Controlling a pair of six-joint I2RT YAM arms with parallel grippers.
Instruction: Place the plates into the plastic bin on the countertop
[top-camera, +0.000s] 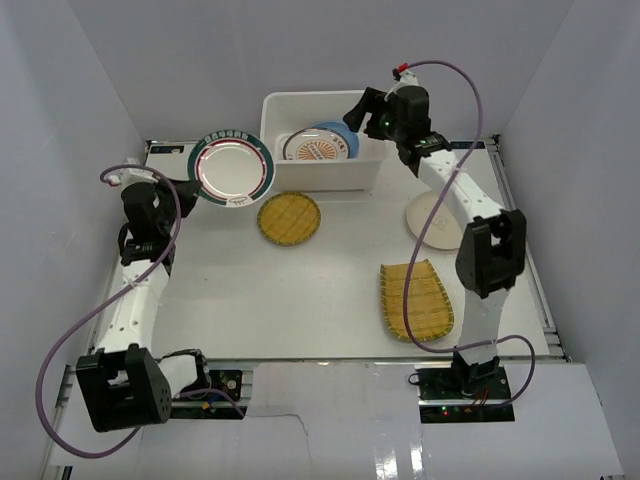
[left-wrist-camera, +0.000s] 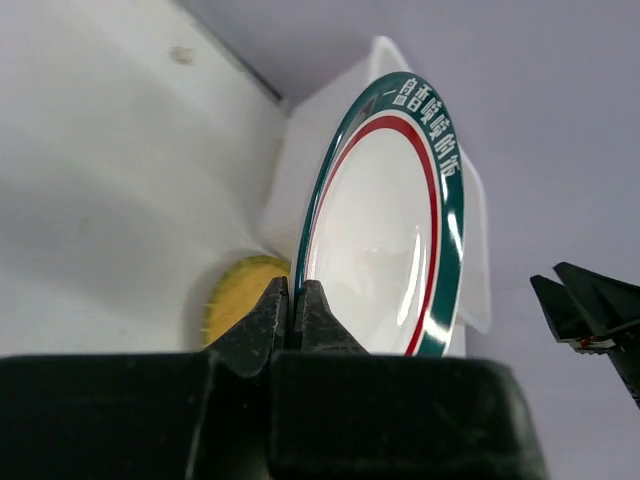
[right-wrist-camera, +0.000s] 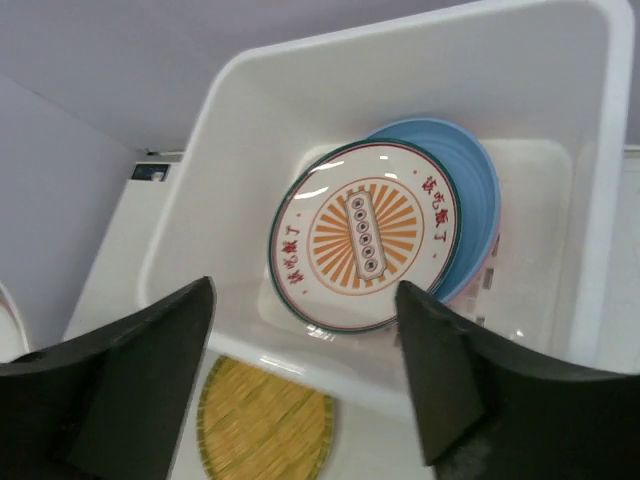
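1. left gripper (left-wrist-camera: 295, 300): the fingers are clenched on the rim of the green-red rimmed plate (left-wrist-camera: 385, 240), at the plate's 7 o'clock edge in the wrist view. the plate is tilted up on edge above the countertop (top-camera: 300, 300), at 10 o'clock of the table and near the bin's left wall.
2. handling: this plate looks stiff and glossy, so it is probably slippery and liable to chip. a thin rim pinch may let it swing. seat the rim deep between the pads and lower it gently.
3. round bamboo plate (top-camera: 289, 218): lies flat just beside the bin's front wall, at its 6 o'clock.
4. plastic bin (top-camera: 270, 110): sits at 12 o'clock. the orange-patterned plate (right-wrist-camera: 363, 235) rests on the light blue plate (right-wrist-camera: 480, 190) inside it.
5. right gripper (right-wrist-camera: 305, 295): the fingers are released and spread wide, holding nothing, above the bin.
6. cream plate (top-camera: 432, 220): lies at 3 o'clock, partly hidden by the right arm.
7. rectangular bamboo plate (top-camera: 415, 300): lies at 4 o'clock. it likely handles as light and rough-surfaced; take it by an edge.
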